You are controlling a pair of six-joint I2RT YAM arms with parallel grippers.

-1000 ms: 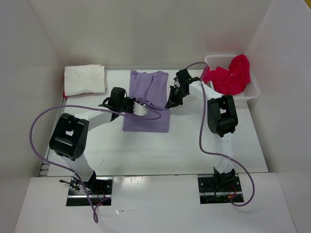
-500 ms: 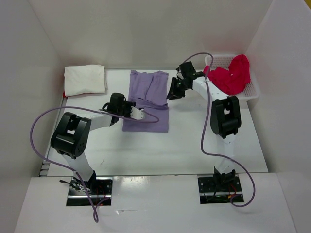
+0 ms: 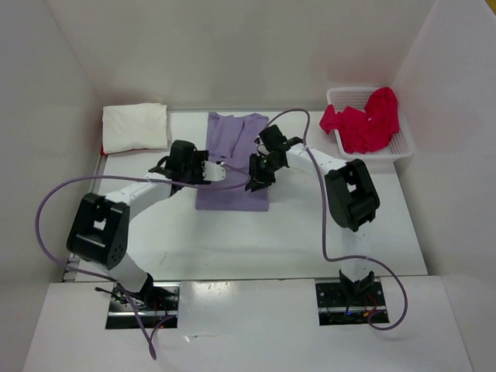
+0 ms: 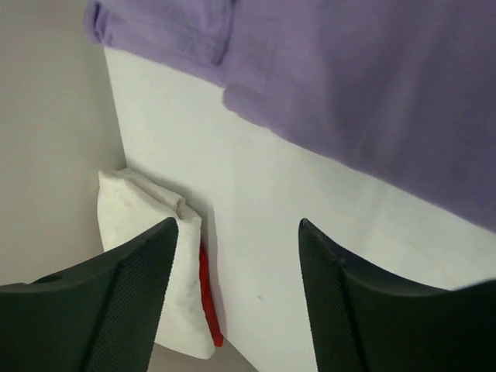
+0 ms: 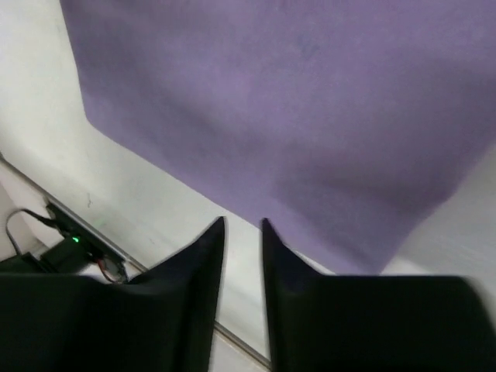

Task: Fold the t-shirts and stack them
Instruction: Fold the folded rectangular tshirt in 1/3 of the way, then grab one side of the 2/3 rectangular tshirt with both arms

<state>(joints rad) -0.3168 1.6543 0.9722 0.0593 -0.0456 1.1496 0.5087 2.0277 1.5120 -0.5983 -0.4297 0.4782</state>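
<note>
The lavender shirt (image 3: 232, 159) is lying flat on the table (image 3: 310, 232), at mid-back, folded into a long narrow strip. Both arms are reaching inward toward it.

The left gripper (image 4: 236, 232) is sitting at the strip's left edge. Its fingers are standing wide apart and gripping nothing. In the left wrist view, bare table is showing between them and the lavender cloth is lying just beyond.

The right gripper (image 5: 242, 225) is sitting at the strip's right side, near the front end. Its fingers are standing only narrowly parted, with nothing between them. In the right wrist view, the tips are pointing at bare table just off the cloth's edge. They are not touching the table.

The off-white shirt (image 3: 136, 126) is lying folded at the back left corner. The red shirt (image 4: 208, 294) is showing only as an edge beneath it. The pink-red shirt (image 3: 364, 124) is lying crumpled in the basket (image 3: 403, 147) at the back right, spilling over its rim.
</note>
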